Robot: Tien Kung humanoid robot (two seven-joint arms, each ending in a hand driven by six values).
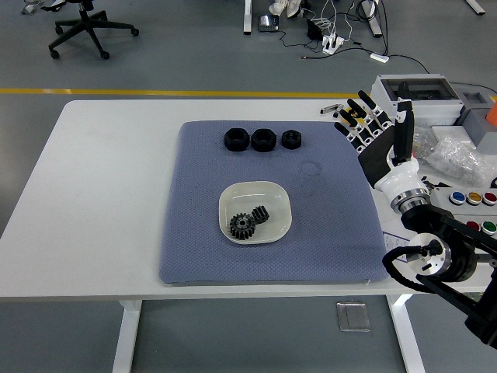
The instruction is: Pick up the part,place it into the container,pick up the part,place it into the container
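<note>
Two black gears (pixel 248 221) lie in the white square bowl (pixel 278 201) in the middle of the blue-grey mat (pixel 202 249). Three black round parts (pixel 262 140) stand in a row near the mat's far edge. My right hand (pixel 376 128) hovers over the mat's right edge, well right of the bowl and the row. Its fingers (pixel 359 124) are spread wide and hold nothing. The left arm does not show.
Right of the mat are a grey lidded box (pixel 411 97), plastic bags of small parts (pixel 458 155), a black cable, and a button panel (pixel 474 210). Small tools (pixel 332 109) lie at the mat's far right corner.
</note>
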